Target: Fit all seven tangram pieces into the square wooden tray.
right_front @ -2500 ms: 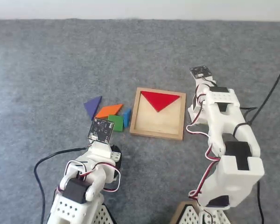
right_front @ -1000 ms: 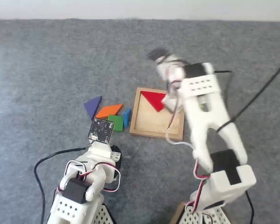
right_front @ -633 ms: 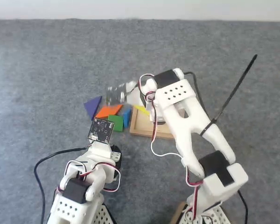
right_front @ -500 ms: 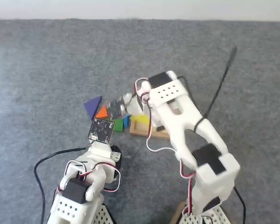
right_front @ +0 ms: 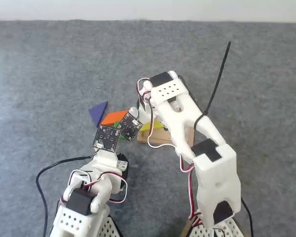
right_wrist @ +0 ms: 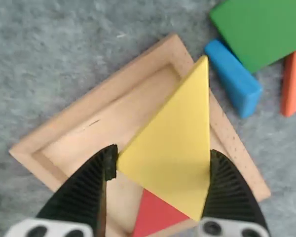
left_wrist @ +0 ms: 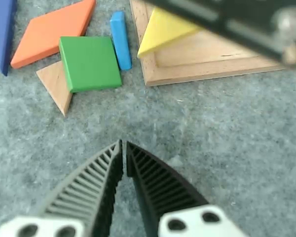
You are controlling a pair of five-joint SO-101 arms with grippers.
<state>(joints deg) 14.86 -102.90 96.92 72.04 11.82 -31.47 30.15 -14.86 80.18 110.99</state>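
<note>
My left arm [right_front: 91, 195] and right arm [right_front: 177, 98] are white plastic shells over black servos, strung with red, white and black wires. Each wrist carries a small black circuit board [right_front: 107, 137]. The fingers [left_wrist: 89, 192] are black and ribbed.

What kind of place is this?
Probably a robot practice table: grey carpet-like cover, two white arms, right pincer holding a yellow triangle at a wooden tray.

Grey carpet-like tabletop [right_front: 49, 59], perhaps a pale wall [right_front: 148, 9] behind.
</note>
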